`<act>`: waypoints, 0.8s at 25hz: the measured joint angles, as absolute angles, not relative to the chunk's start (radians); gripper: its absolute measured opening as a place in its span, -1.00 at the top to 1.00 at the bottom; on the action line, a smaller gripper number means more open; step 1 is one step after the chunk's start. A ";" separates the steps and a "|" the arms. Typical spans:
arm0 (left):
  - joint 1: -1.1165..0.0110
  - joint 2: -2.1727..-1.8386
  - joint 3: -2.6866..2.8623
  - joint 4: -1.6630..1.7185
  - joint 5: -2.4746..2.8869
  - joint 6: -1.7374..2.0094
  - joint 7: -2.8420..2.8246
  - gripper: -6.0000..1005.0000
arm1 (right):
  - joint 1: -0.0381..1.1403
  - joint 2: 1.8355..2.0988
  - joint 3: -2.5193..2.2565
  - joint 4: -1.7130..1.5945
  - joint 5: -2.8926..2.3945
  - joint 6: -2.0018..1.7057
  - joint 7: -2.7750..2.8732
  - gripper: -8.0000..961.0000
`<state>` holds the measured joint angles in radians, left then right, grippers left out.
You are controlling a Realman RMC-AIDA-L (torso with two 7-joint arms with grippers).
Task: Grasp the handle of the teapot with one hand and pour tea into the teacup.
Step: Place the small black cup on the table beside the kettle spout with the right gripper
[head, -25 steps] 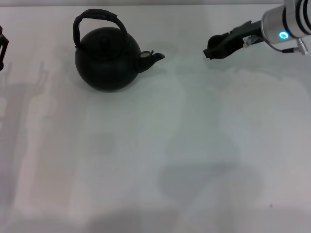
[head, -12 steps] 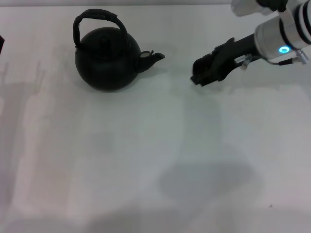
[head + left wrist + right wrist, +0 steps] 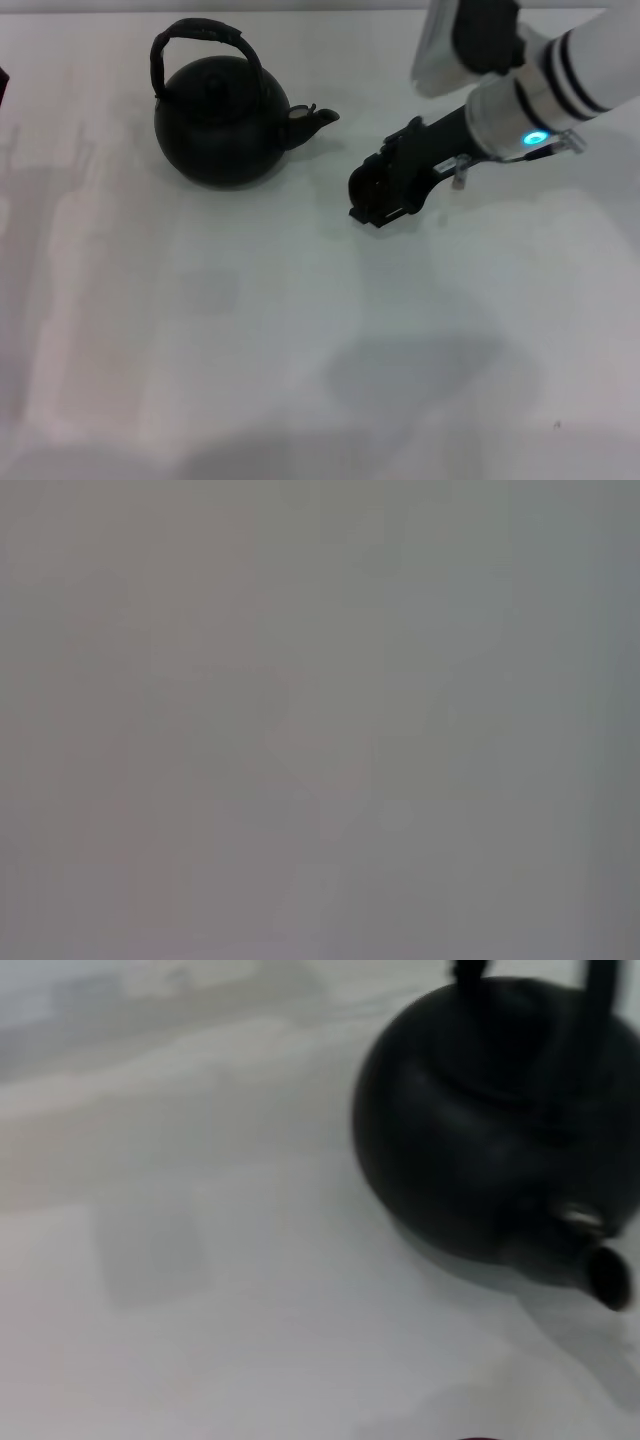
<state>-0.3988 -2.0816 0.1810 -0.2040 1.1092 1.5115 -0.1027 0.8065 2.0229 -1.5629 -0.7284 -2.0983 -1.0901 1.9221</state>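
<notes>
Since a second ago our right gripper [image 3: 378, 197] has swung in from the far right edge toward the middle of the table [image 3: 300, 350], coming nearer and leftward; the teapot [image 3: 222, 120] has not shifted. It sits at the far left, spout pointing right toward our gripper, and the handle [image 3: 196, 34] arches over its lid, spanning roughly left to right. From our right gripper the handle lies up and to the left, on the far side of the spout, so we judge the reach must rise over the pot's shoulder before closing across the arch. We cannot tell whether the right gripper's fingers are apart or together. Our left arm is out of sight, so the right is plainly the nearer one. We see a small dark teacup in our right gripper's fingers.
</notes>
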 joint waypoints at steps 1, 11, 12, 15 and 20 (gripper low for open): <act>-0.400 -2.082 0.181 -0.204 1.109 1.511 -0.103 -0.66 | 0.807 2.023 -1.581 -0.731 -2.094 -1.081 1.922 -0.60; -0.401 -2.083 0.181 -0.204 1.109 1.511 -0.103 -0.66 | 0.811 2.026 -1.710 -0.735 -2.081 -0.985 1.930 -0.63; -0.402 -2.083 0.181 -0.204 1.109 1.511 -0.103 -0.66 | 0.810 2.026 -1.713 -0.735 -2.081 -0.983 1.930 -0.63; -0.404 -2.083 0.181 -0.204 1.109 1.511 -0.103 -0.66 | 0.809 2.028 -1.723 -0.734 -2.077 -0.982 1.931 -0.64; -0.405 -2.082 0.181 -0.203 1.109 1.511 -0.103 -0.65 | 0.806 2.028 -1.741 -0.736 -2.065 -0.980 1.931 -0.66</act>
